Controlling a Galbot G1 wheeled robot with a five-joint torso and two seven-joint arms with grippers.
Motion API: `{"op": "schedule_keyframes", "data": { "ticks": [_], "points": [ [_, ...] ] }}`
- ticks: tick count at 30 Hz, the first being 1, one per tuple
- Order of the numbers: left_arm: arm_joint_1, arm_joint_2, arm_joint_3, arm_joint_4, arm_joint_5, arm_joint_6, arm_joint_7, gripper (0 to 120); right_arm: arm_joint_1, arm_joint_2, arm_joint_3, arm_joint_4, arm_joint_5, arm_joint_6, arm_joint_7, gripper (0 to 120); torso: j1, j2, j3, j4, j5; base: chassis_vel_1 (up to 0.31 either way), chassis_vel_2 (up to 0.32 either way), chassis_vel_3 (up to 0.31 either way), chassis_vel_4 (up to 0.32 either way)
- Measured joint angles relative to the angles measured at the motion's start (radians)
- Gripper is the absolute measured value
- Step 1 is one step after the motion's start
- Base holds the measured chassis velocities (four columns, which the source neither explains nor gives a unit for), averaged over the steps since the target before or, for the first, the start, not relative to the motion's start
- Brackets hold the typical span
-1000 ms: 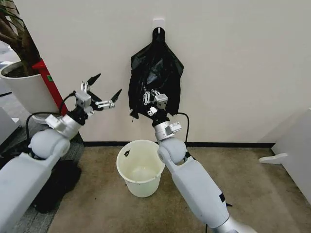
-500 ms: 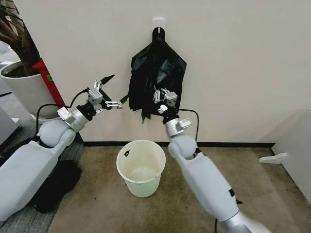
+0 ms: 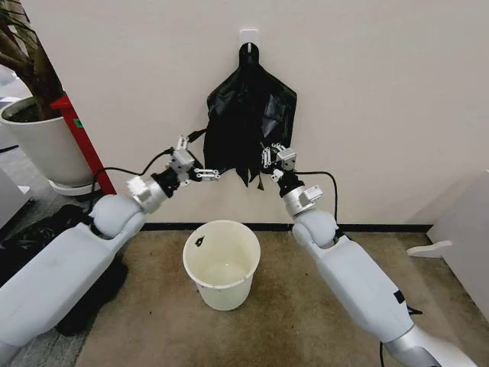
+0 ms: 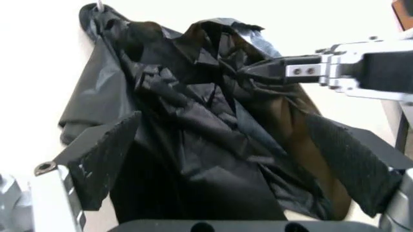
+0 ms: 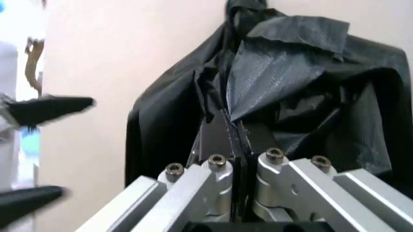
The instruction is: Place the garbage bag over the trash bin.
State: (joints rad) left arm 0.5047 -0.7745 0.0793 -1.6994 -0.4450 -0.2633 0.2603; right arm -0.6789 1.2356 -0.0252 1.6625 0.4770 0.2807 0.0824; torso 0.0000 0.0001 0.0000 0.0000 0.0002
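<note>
The garbage bag (image 3: 246, 122), glossy black and wrinkled, hangs from a hook on the wall above the trash bin (image 3: 221, 267), a small round white bin on the floor. My right gripper (image 3: 265, 158) is shut on a fold of the bag's lower right part; in the right wrist view its fingers (image 5: 216, 133) pinch the plastic (image 5: 290, 72). My left gripper (image 3: 208, 155) stands open at the bag's lower left edge. In the left wrist view the bag (image 4: 193, 135) lies just beyond its two black pads (image 4: 103, 157), apart from them.
A large white plant pot (image 3: 38, 145) and a red object (image 3: 78, 130) stand at the left wall. Black plastic (image 3: 88, 294) lies heaped on the floor at left. A white piece of furniture (image 3: 462, 229) stands at the right. The floor around the bin is open carpet.
My left gripper has moved right to the bag's left edge, still open. My right gripper, still shut on the bag, has shifted right and drawn that side outward.
</note>
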Motion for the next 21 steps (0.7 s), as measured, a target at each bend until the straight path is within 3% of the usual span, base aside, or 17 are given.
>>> {"op": "schedule_keyframes", "data": {
  "ticks": [11, 21],
  "points": [
    [-0.195, -0.039, 0.153, 0.075, 0.093, 0.049, -0.011, 100, -0.028, 0.027, 0.049, 0.042, 0.05, -0.017, 0.018, 0, 0.0, 0.0, 0.0, -0.0001, -0.0001, 0.0, 0.0, 0.0, 0.0],
    [-0.212, -0.071, 0.172, 0.108, 0.169, 0.031, 0.07, 100, -0.032, 0.043, 0.059, 0.044, 0.045, -0.021, 0.017, 0, 0.0, 0.0, 0.0, 0.0001, -0.0002, 0.0, 0.0, 0.0, 0.0]
  ]
}}
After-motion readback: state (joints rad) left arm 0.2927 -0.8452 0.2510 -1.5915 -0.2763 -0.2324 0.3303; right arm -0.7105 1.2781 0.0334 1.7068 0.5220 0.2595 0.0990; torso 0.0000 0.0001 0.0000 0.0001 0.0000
